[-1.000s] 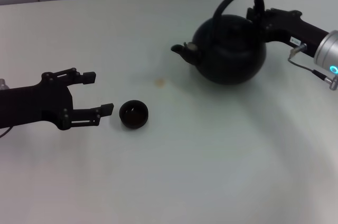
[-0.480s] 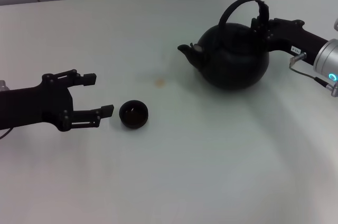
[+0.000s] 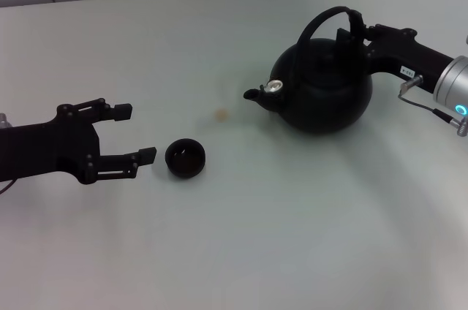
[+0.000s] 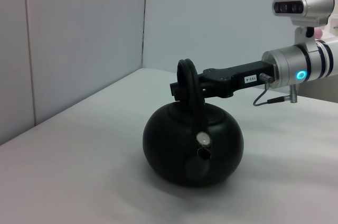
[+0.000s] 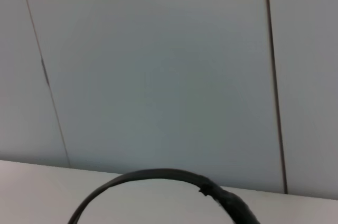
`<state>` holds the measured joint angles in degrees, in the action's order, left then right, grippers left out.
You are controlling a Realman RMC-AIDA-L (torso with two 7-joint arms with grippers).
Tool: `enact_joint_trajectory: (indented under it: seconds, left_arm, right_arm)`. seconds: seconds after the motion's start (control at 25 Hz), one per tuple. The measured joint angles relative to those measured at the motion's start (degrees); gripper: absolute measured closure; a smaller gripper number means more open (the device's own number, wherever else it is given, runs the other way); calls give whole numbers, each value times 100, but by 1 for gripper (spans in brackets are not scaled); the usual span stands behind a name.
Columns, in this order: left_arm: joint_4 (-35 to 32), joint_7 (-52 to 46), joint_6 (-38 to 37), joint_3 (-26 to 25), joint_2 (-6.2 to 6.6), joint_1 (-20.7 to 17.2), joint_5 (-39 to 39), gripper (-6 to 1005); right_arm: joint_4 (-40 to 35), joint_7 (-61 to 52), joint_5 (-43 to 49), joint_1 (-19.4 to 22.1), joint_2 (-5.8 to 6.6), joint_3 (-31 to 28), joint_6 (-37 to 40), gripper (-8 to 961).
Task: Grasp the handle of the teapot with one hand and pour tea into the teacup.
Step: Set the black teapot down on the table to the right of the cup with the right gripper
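From the head view, the teapot [image 3: 322,82] sits toward the far right of the white desk [image 3: 241,244], its short spout with the silvery cap aimed left toward the teacup [image 3: 185,158], which stands well apart from it, nearer the robot. The right gripper [image 3: 349,32] reaches in from the right and its jaws are opening to let go of the handle [image 3: 325,19] at the thicker side of the hoop, near the top of the pot. The left gripper [image 3: 136,131] rests low over the desk just beside the teacup, its jaws spread apart and holding nothing. From the left wrist view, the teapot [image 4: 193,149] faces the camera spout-first, the handle [image 4: 189,84] standing upright with the right gripper [image 4: 179,87] opening around it; whether the pot's base touches the desk cannot be told. From the right wrist view, only an arc of the handle [image 5: 158,177] shows against the wall. By my reading the pot is being let go; drawing the gripper away remains, and no liquid can be made out in the cup
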<state>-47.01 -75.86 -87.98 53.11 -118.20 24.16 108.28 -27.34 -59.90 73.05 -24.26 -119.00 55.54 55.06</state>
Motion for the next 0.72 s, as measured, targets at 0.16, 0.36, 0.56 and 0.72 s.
enact_joint_trajectory:
  seconds: [0.16, 0.36, 0.56, 0.72]
  left_arm:
    - [0, -6, -12, -2, 5, 0, 0, 136]
    - [-1, -18, -22, -3, 7, 1, 0, 135]
    - [-1, -16, -25, -2, 8, 5, 0, 135]
    - [-1, -28, -27, -2, 7, 7, 0, 135]
  right_arm:
    - [-24, 6, 0, 2, -7, 30, 5, 683]
    - [-38, 6, 0, 8, -9, 22, 9, 571]
    - [-57, 13, 0, 20, -10, 25, 11, 394]
    - [-96, 107, -27, 93, -32, 28, 100, 262]
